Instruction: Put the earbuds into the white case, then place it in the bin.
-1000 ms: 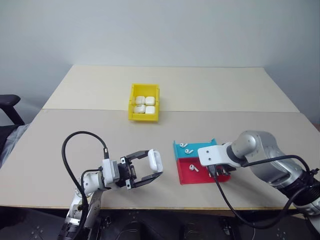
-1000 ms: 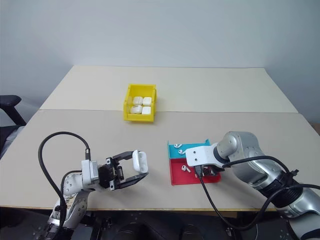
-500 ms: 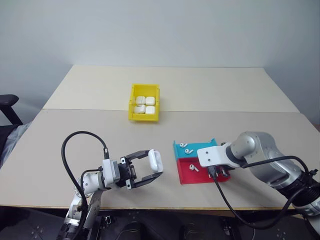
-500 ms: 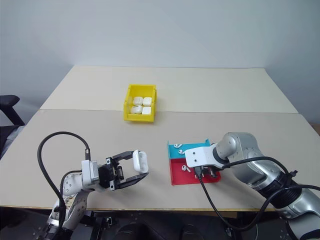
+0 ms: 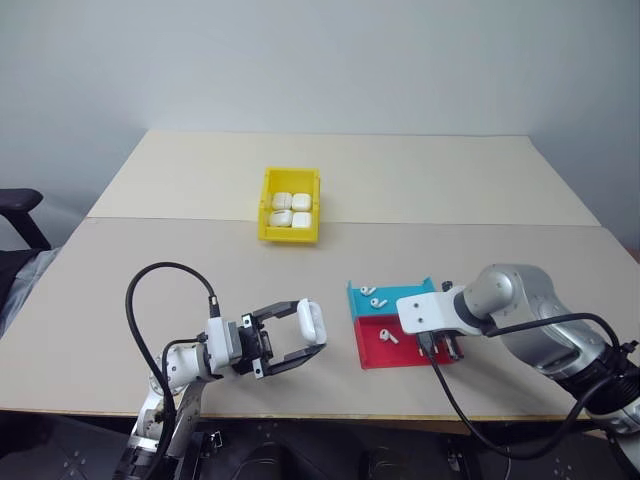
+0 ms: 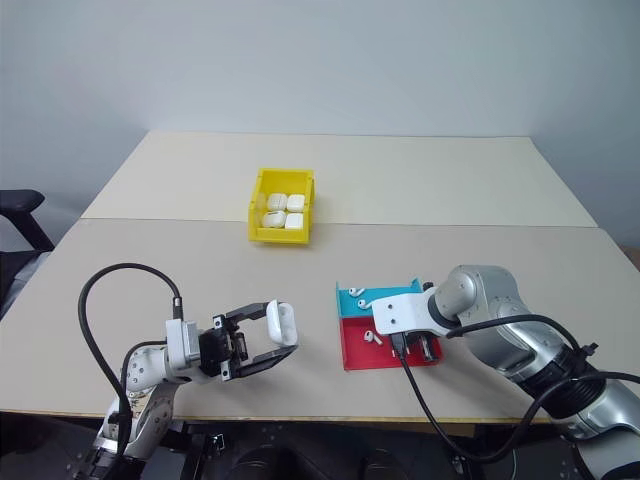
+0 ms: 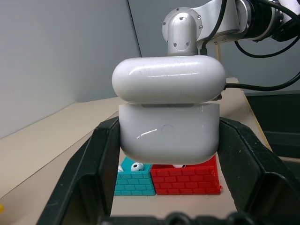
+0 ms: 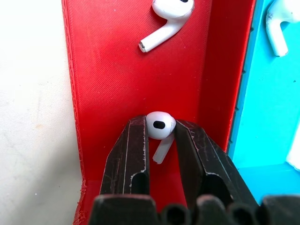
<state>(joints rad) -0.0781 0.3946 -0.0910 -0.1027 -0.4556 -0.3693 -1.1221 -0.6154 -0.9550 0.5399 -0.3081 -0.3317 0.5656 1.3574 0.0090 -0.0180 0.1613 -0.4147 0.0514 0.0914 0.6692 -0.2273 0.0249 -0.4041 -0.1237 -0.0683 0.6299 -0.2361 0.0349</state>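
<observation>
right gripper (image 8: 160,136) | jaws pinched on tiny white glossy earbud (image 8: 159,127) in red tray half (image 8: 108,93), stem toward wrist | left gripper (image 5: 300,335) | jaws clamp glossy white rounded case (image 5: 311,321), left of tray, lid ajar

Open tabletop (image 5: 200,260) between the yellow bin (image 5: 290,206) and the teal-and-red tray (image 5: 372,352), nothing in between.

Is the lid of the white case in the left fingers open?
Yes, the white case sits lid open between the left fingers.
</observation>
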